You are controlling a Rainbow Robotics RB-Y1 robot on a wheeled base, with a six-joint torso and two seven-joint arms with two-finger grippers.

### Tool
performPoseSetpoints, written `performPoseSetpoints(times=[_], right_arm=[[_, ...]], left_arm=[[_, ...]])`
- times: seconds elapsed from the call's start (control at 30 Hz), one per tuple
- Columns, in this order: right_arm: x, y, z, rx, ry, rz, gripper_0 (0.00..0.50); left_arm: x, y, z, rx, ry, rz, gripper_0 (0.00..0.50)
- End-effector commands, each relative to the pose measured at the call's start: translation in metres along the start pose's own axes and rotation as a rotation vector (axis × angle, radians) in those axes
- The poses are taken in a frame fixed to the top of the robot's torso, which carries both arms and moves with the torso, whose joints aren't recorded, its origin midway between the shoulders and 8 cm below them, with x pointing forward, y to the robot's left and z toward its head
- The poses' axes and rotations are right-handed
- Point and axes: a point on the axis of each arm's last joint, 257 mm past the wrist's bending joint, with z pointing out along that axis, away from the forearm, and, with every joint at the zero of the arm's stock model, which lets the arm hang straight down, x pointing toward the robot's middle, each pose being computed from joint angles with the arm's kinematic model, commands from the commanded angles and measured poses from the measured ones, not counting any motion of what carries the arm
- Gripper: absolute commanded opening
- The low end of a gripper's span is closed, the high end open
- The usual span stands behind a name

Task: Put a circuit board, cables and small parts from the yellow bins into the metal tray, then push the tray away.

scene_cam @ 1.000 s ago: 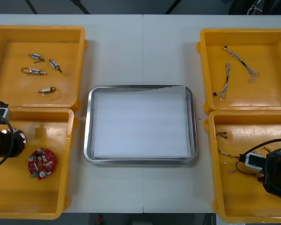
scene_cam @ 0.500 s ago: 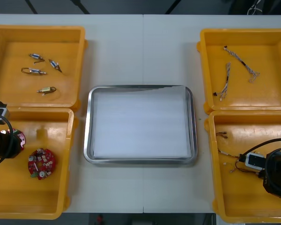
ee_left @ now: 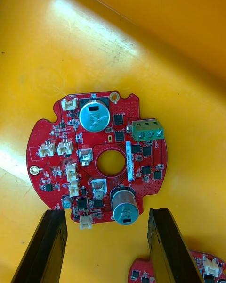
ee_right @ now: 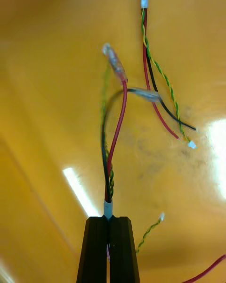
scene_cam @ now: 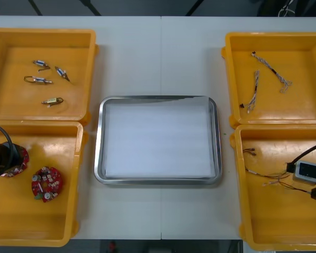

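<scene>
My right gripper (ee_right: 109,219) is shut on the end of a red, black and yellow cable (ee_right: 114,132) and holds it over the floor of the near right yellow bin (scene_cam: 263,221). In the front view that cable (scene_cam: 274,180) trails from the right arm (scene_cam: 309,173) at the table's right edge. My left gripper (ee_left: 106,212) stands open over the near left bin (scene_cam: 47,221), its fingers (ee_left: 52,245) just short of a round red circuit board (ee_left: 99,158). The metal tray (scene_cam: 98,158), white inside, lies between the bins.
A second red board (scene_cam: 46,183) lies in the near left bin; another cable (ee_right: 157,92) and loose wire ends (scene_cam: 249,152) lie in the near right bin. The far left bin holds small metal parts (scene_cam: 41,80). The far right bin holds twisted blue and white cables (scene_cam: 263,76).
The right arm has drawn back toward the table's right edge with the cable in its grip. The left arm has shifted left, uncovering more of the red board beneath it.
</scene>
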Motion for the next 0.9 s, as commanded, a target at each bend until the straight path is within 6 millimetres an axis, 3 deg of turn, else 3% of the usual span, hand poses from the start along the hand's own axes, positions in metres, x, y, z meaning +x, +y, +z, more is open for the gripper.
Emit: performPoseSetpoints(times=[0.03, 0.2, 0.37, 0.5, 0.9], right_arm=[[-0.013, -0.013, -0.031, 0.019, -0.086, 0.098, 0.0], [-0.013, -0.013, -0.053, -0.007, -0.126, 0.171, 0.0], [-0.031, -0.042, -0.077, 0.068, -0.225, 0.297, 0.0], [-0.044, -0.054, -0.09, 0.098, -0.26, 0.391, 0.0], [-0.087, -0.055, -0.115, 0.155, -0.314, 0.663, 0.0]], left_arm=[[-0.014, -0.016, -0.012, 0.031, -0.026, 0.091, 0.5], [-0.012, -0.017, -0.009, 0.035, -0.022, 0.071, 0.5], [-0.01, -0.014, -0.005, 0.026, -0.019, 0.069, 0.5], [-0.01, -0.014, -0.002, 0.022, -0.031, 0.08, 0.5], [-0.009, -0.015, 0.009, 0.019, -0.055, 0.093, 0.5]])
